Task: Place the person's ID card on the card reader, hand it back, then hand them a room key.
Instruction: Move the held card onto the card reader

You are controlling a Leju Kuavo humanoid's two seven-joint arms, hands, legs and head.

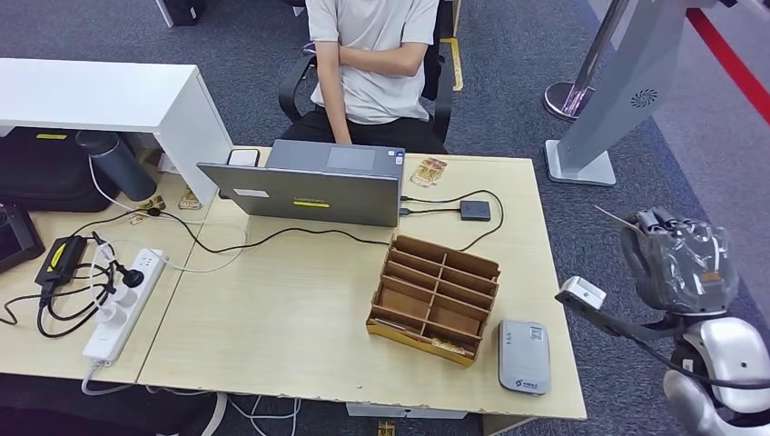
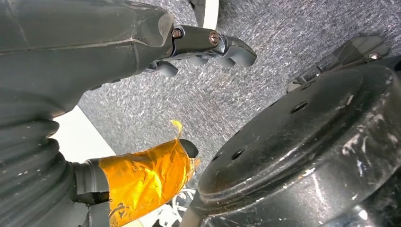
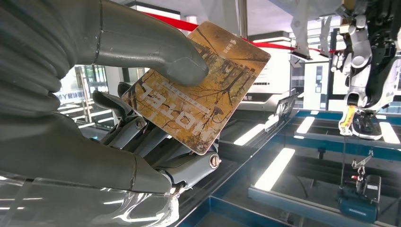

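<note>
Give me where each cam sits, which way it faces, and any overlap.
Head view: high on the body, looking down at the desk; right hand at the right.
Left wrist view: behind the left hand, facing the carpet.
Right wrist view: behind the right hand, facing upward; it pinches a card.
Shared: head and right wrist views both show the right hand.

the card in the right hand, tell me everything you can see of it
The card is a thin, flat rectangle with rounded corners, printed in brown and orange with bare tree shapes and large pale lettering that reads turned in the right wrist view. It looks like glossy plastic, whole and unbent. The right hand pinches it, the thick grey thumb pressing on its printed face and darker fingers behind. It is held up in the air, off the table.
</note>
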